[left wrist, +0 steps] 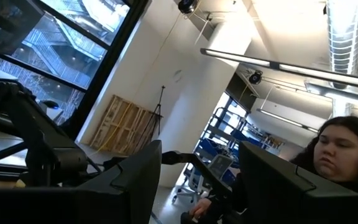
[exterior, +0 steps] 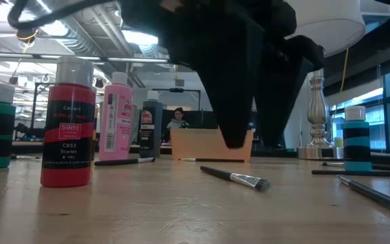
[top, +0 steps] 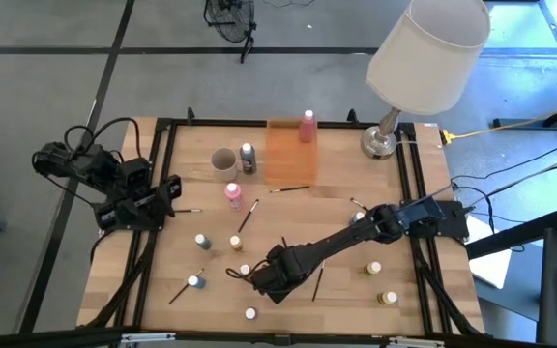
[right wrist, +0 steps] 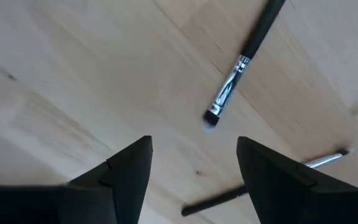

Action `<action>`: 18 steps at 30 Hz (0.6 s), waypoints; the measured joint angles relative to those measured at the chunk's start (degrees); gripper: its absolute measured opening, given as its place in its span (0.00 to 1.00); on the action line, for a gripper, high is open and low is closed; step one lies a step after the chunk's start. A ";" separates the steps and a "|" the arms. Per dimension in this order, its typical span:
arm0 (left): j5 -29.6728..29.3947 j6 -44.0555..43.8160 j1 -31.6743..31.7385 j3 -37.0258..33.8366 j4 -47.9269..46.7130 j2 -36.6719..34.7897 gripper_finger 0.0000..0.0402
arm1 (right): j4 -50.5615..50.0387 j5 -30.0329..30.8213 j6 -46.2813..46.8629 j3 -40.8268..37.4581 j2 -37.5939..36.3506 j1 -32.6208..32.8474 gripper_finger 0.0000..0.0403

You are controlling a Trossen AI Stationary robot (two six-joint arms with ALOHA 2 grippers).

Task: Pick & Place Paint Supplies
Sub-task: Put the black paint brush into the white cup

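- Overhead, the right gripper [top: 255, 280] hangs over the table's front middle, fingers apart and empty; the left gripper [top: 169, 193] waits at the left edge, also open and empty.
- Paint pots [top: 203, 241] and brushes [top: 248, 217] lie scattered; one pink bottle [top: 307, 127] stands in the orange tray [top: 283, 155].
- Low down, a brush [exterior: 234, 177] lies beneath the right gripper.
- From the right wrist, a brush [right wrist: 241, 62] lies just beyond the spread fingers [right wrist: 126, 171].

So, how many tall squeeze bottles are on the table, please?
3: a pink bottle at the orange tray's far corner, a dark bottle beside the grey cup, a second pink bottle nearer than the cup. The right arm might hide more.
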 joint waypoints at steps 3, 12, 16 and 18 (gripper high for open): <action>-0.01 0.11 0.00 0.00 0.00 0.00 0.52 | 1.10 0.00 0.30 -0.83 -0.01 -0.02 0.59; -0.01 0.13 0.00 0.00 0.00 0.00 0.52 | 4.77 -1.32 1.62 -5.28 0.01 -0.02 0.59; -0.01 0.13 0.00 0.00 0.00 0.00 0.52 | 5.31 -1.37 2.45 -6.58 -0.03 -0.02 0.59; -0.01 0.13 0.00 0.00 0.00 0.00 0.52 | 6.96 -1.50 2.67 -7.24 -0.03 -0.02 0.59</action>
